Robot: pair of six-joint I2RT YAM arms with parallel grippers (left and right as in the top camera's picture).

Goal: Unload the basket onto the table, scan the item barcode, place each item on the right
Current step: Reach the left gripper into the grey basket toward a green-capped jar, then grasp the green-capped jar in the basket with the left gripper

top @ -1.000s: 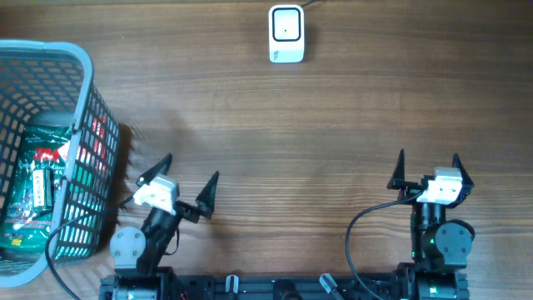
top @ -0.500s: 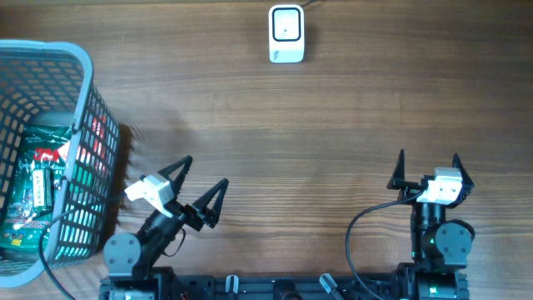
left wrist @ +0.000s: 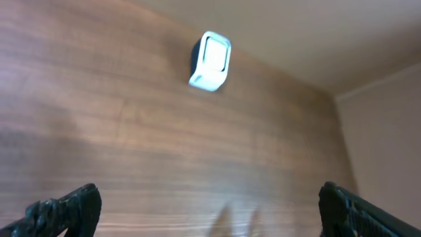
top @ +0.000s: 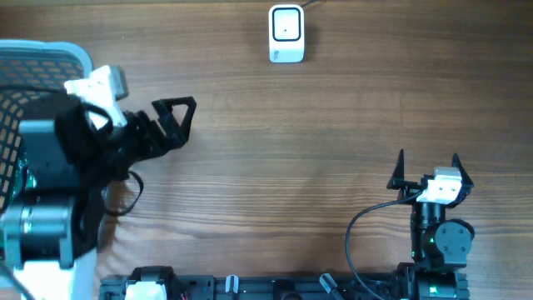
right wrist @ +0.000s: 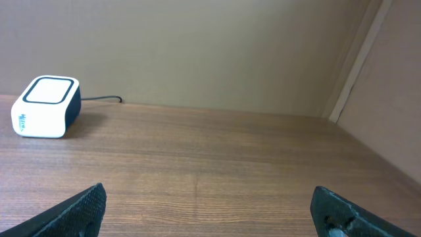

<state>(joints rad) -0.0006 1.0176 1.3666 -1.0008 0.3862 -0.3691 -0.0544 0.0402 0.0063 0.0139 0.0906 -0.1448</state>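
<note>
A brown wooden table (top: 291,150) with grain running left to right carries everything. A small white scanner (top: 286,33) with a dark-bordered top face sits on it at the far edge, near the middle, and a thin dark cable (right wrist: 102,99) runs from its back along the tabletop by the wall. A grey-blue plastic mesh basket (top: 42,47) stands on the left end, only its far rim and part of its wall in view

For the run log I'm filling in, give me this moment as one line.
left gripper: open, empty, by basket | right gripper: open, empty, low at near edge | scanner: far edge, untouched | scan: not done
</note>
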